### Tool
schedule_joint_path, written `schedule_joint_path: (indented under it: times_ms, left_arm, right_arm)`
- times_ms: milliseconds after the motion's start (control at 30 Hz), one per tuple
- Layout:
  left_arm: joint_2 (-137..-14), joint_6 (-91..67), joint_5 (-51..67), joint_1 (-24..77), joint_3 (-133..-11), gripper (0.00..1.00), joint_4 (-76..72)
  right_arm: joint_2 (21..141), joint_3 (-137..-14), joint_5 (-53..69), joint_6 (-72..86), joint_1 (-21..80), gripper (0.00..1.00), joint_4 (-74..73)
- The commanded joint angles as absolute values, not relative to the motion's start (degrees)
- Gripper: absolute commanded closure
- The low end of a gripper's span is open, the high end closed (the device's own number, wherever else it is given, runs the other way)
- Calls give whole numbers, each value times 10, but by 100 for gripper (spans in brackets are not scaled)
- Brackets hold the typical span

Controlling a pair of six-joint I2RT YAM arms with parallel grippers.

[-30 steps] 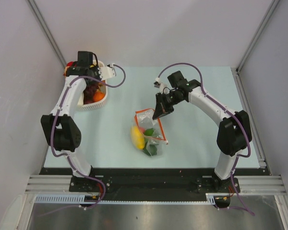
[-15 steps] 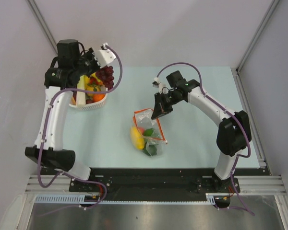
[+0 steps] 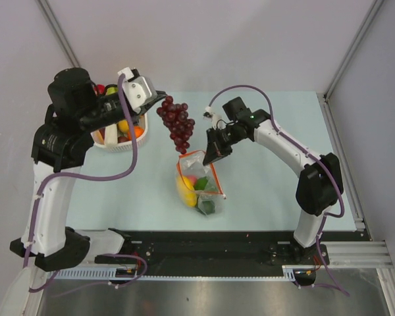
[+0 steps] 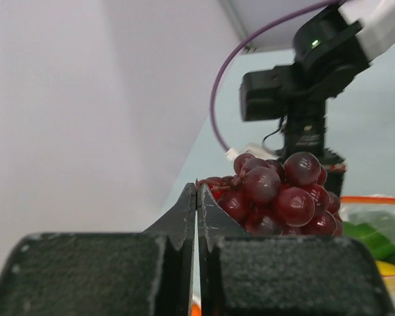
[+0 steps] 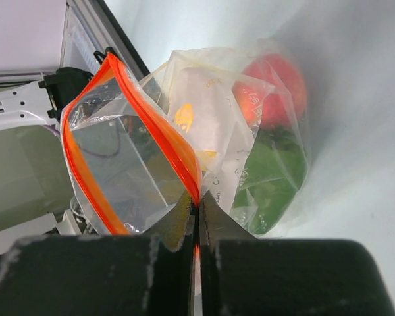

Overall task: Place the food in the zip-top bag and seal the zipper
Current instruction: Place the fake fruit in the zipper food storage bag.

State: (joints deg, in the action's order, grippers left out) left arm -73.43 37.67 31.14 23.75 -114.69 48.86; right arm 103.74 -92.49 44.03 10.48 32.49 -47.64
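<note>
The left tool (image 3: 160,99) is clamped on the purple grape bunch (image 3: 177,125). The bunch hangs in the air in the upper middle of the top view, above the desk (image 3: 270,191) and a little up-left of the bag's mouth. In the left wrist view the fingers (image 4: 178,220) meet with almost no gap, probably on the thin stem, but this is hard to see.

The right tool (image 3: 210,155) is pressed together on the orange-red zipper (image 5: 148,128) and holds the mouth of the zip-top bag (image 3: 201,187) open. Inside the bag lie a yellow toy fruit (image 3: 186,187), a red toy fruit (image 5: 276,92) and green pieces (image 3: 208,206). The white basket (image 3: 118,147), with an orange round fruit (image 3: 138,131) in it, stands in the upper left.
</note>
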Motion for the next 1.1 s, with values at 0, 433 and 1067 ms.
schedule_joint_path:
  times_ms: [0,433,1067]
  left_arm:
    - [-724,286,358,271,-1137,100,461]
    - [-670,378,273,368,-880,100,481]
    - [-704,334,241,371,-877,2,549]
  right_arm:
    - [1030,-960,447,102,337,100,-467]
    - [1002,-954,463,91,345,100,-472]
    - [991,-955,489,75,356,100,-473]
